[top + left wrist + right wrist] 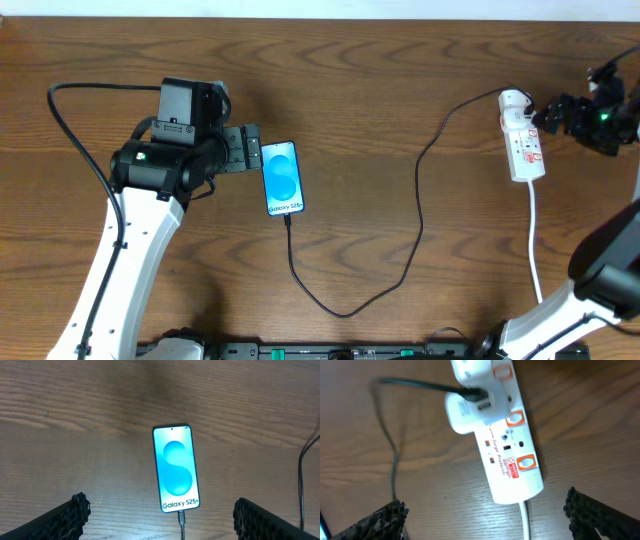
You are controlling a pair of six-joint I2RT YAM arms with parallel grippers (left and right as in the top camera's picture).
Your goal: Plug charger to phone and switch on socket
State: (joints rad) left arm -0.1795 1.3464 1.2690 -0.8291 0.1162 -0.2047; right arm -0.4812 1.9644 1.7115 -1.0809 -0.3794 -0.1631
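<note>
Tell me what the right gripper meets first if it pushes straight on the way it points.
The right gripper would likely meet the power strip first, around its middle; depth is unclear.

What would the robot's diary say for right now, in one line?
phone: screen up | charger: tip in phone, plug in socket | left hand: open by phone | right hand: open by socket

A brown wood-grain table [380, 80] fills the view, evenly lit

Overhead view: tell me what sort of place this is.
Probably a robot test bench: a wooden table, the left arm and right arm over it, and a phone wired to a power strip.
</note>
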